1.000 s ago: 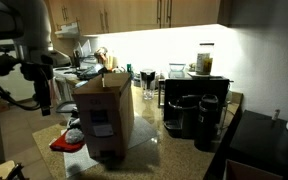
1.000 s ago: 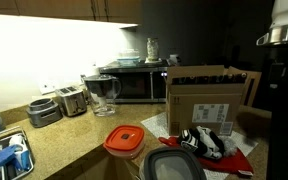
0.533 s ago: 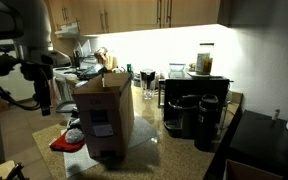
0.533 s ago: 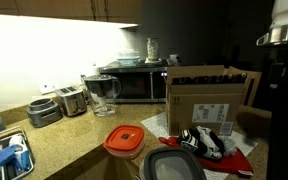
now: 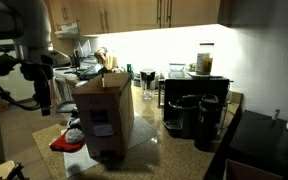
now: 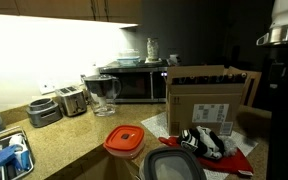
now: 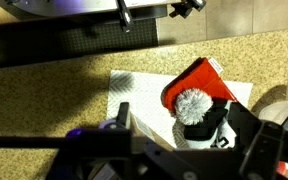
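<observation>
My gripper (image 7: 184, 140) is open and empty, its dark fingers spread at the bottom of the wrist view. It hangs above a red hat-like cloth (image 7: 199, 80) with a white fluffy pompom (image 7: 192, 103) and a black-and-white item (image 7: 209, 125). These lie on a white sheet (image 7: 134, 90) on the speckled counter. In an exterior view the gripper (image 5: 44, 103) hangs to the left of an open cardboard box (image 5: 106, 115), above the red cloth (image 5: 66, 142). The red cloth (image 6: 229, 155) and the black-and-white item (image 6: 206, 140) also lie in front of the box (image 6: 209, 100).
An orange-lidded container (image 6: 125, 140) and a dark-lidded one (image 6: 176, 165) sit near the counter edge. A glass pitcher (image 6: 104, 93), toaster (image 6: 72, 100) and microwave (image 6: 134, 85) stand behind. Black coffee machines (image 5: 194, 115) stand right of the box.
</observation>
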{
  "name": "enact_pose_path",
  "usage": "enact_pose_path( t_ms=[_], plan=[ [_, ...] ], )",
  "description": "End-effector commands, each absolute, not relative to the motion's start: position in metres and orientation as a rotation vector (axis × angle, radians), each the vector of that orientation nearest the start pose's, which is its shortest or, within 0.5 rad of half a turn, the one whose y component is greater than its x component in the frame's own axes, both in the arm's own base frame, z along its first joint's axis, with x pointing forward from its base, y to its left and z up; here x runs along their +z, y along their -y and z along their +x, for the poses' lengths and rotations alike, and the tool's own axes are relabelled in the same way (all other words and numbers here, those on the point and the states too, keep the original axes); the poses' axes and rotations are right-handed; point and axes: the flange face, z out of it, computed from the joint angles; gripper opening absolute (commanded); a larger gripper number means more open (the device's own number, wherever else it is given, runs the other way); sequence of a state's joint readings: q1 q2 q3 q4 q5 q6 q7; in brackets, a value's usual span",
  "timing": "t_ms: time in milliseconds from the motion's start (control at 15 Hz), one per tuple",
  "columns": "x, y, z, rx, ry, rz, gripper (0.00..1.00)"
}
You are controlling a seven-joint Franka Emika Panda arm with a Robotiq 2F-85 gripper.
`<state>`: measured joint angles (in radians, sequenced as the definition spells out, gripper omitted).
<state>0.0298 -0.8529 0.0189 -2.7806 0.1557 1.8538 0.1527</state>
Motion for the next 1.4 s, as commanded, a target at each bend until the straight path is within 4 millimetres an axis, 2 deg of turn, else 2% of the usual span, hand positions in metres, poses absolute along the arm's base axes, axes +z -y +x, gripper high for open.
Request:
enact_pose_path(
  t_ms=[0,533,667,1067,1333],
  plan=[
    [0.434,-0.025,0.284,0.131,-0.241,-3.004,1.0],
    [0.434,-0.025,0.284,0.131,-0.241,-3.004,1.0],
    [0.446,-0.025,0.291,0.102,-0.238,-3.008,1.0],
    [0.494,-0.024,0.333,-0.017,-0.274,-2.998,1.0],
    [0.504,-0.021,0.378,-0.043,-0.347,-2.972,1.0]
  ],
)
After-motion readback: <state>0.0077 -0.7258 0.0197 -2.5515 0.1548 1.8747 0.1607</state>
